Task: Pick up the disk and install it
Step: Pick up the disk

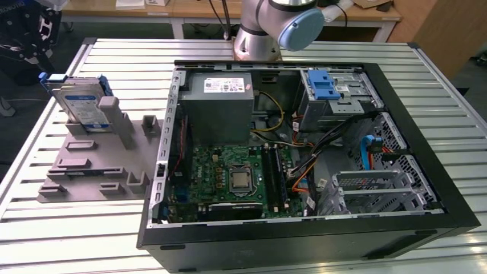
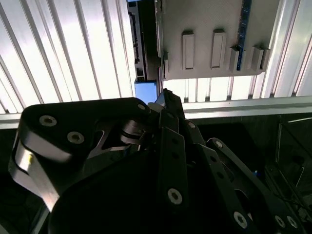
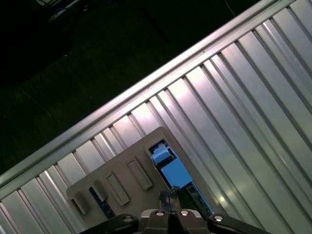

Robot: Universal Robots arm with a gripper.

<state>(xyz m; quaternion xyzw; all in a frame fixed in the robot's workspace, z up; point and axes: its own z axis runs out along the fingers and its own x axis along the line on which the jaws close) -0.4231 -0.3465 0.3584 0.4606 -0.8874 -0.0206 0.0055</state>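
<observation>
The disk [image 1: 81, 106], a silver drive with a white-and-blue label in a blue carrier, stands on edge in a slot of the grey fixture [image 1: 91, 165] on the exterior view's left. In the first wrist view my gripper [image 3: 170, 195] hangs low by the fixture, its fingers together with nothing between them, and the disk [image 3: 168, 171] lies below just past its tips. The second wrist view has the gripper [image 2: 165, 95] in front, with the disk's blue carrier [image 2: 145, 91] and the fixture [image 2: 209, 34] beyond.
An open black computer case [image 1: 426, 137] fills the table's middle and right, with a grey power-supply box [image 1: 220, 108], a motherboard [image 1: 236, 182] and a grey drive cage with a blue latch [image 1: 323, 85]. The arm's base [image 1: 259, 34] stands behind it on the ribbed metal table [image 1: 68, 240].
</observation>
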